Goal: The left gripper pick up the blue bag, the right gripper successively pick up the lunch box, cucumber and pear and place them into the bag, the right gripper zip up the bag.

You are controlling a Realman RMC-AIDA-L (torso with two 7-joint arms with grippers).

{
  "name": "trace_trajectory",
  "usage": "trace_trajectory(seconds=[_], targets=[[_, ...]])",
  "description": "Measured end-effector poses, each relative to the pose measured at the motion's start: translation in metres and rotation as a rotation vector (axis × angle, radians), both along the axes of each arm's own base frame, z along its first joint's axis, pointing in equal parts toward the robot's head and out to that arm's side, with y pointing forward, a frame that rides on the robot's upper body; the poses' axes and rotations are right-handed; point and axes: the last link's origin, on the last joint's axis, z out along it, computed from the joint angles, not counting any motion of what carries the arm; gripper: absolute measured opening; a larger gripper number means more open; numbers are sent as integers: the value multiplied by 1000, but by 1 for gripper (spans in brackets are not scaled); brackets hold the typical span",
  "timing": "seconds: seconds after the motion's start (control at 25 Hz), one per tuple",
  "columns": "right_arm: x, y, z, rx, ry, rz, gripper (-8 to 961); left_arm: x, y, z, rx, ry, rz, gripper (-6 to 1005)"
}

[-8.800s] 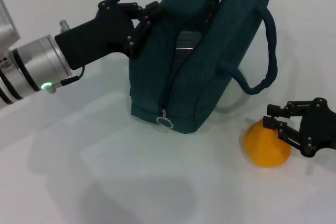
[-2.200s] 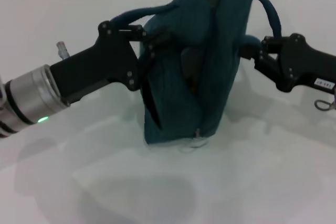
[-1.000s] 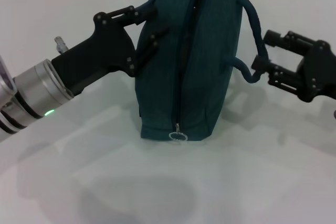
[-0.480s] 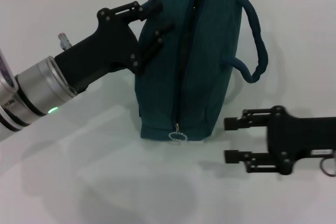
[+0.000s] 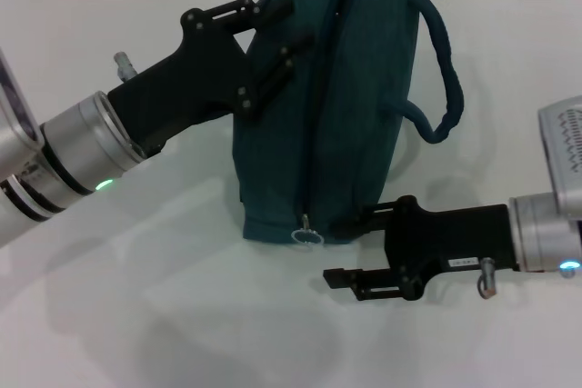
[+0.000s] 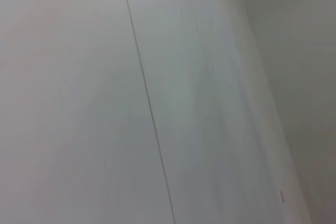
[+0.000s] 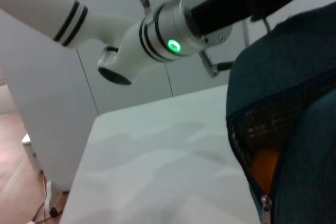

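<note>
Now our left gripper (image 5: 273,29) is open by the upright blue bag (image 5: 332,106); our right gripper (image 5: 350,247), fingers parted, sits just beside its zipper pull (image 5: 307,235).

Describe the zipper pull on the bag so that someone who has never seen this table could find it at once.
Start at the blue bag standing upright in the middle of the white table, with the open left gripper near its top. Follow the zipper line down its near end to the bottom edge. There hangs the zipper pull, a small metal ring, the only shiny thing on the fabric, just beside the open right gripper.
</note>
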Motion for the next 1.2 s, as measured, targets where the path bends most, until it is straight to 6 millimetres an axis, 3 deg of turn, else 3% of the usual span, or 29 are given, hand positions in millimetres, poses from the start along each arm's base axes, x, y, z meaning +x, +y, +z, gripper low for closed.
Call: trace_trajectory(seconds=[0.52,0.8,1.2], targets=[[-17,1,-18,-13,-28,47,598,0,0,-1,1,-1,3,311],[-23,5,-23,24,-15,29,543,0,0,-1,1,-1,2,311],[-31,5,-26,30,-10,55,539,1,0,-1,1,0,-1,310]])
